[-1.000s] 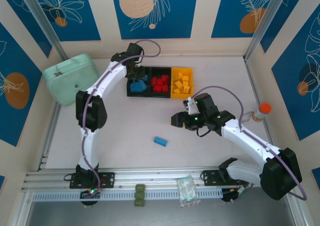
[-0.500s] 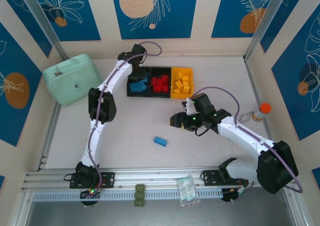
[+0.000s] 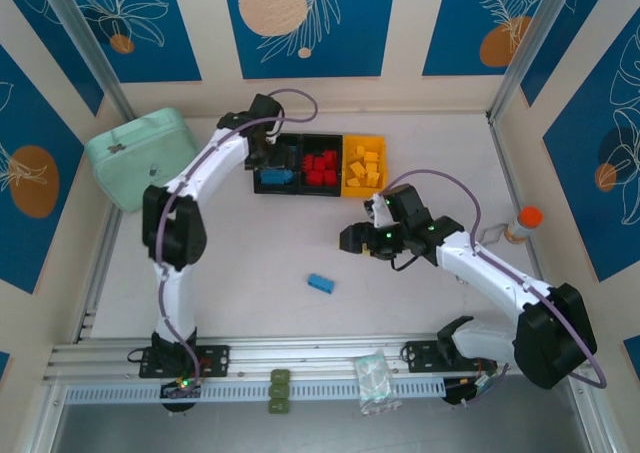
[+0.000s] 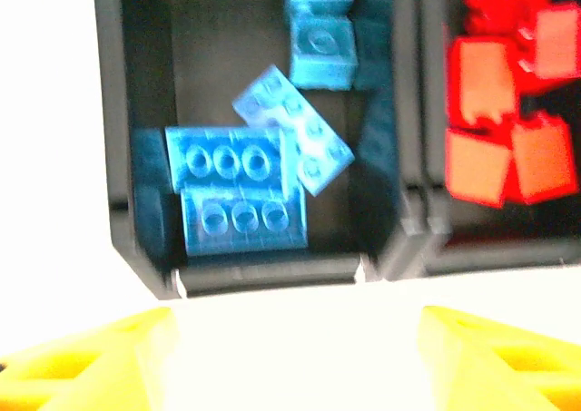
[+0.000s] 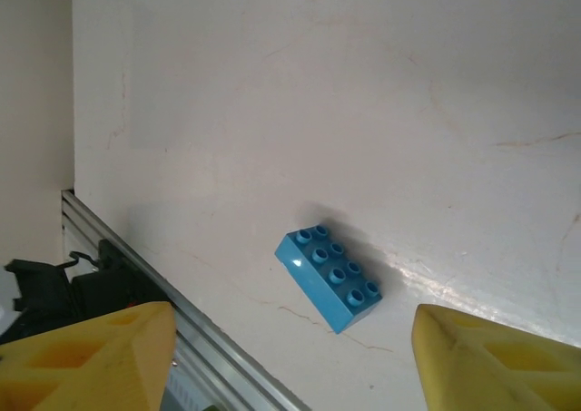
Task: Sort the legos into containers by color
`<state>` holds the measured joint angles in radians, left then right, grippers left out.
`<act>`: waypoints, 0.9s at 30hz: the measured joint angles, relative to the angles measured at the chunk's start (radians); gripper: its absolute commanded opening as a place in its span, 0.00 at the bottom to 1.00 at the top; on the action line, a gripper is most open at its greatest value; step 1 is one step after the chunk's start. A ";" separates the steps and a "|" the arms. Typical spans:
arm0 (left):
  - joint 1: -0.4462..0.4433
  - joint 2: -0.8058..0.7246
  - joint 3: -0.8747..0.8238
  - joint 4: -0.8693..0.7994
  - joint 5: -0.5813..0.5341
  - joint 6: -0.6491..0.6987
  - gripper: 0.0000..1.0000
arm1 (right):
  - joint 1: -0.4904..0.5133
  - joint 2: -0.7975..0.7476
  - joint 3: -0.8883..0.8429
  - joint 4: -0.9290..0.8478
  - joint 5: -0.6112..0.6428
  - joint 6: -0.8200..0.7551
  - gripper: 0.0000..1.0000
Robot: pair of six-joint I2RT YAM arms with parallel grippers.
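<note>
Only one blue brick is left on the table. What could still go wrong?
The blue brick lies skewed to the open right hand, so a grab may twist it or flick it away. In the left bin, a crooked brick rests on others; another dropped there could bounce out.

Blue legos lie in a black bin, red legos alongside.
</note>
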<state>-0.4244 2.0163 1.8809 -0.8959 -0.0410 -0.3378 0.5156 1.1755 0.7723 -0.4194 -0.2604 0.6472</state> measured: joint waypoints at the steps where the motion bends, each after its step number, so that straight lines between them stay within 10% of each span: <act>1: -0.011 -0.052 -0.056 0.018 0.009 0.000 0.78 | -0.003 -0.023 0.000 -0.012 0.008 -0.005 0.74; 27: -0.511 -0.404 -0.762 0.277 0.111 -0.215 0.95 | -0.158 -0.328 -0.115 -0.441 0.070 0.113 0.77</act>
<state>-0.9352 1.6119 1.1191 -0.6189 0.0700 -0.5529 0.3576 0.8471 0.6571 -0.8604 -0.1902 0.7597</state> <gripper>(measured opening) 0.946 0.774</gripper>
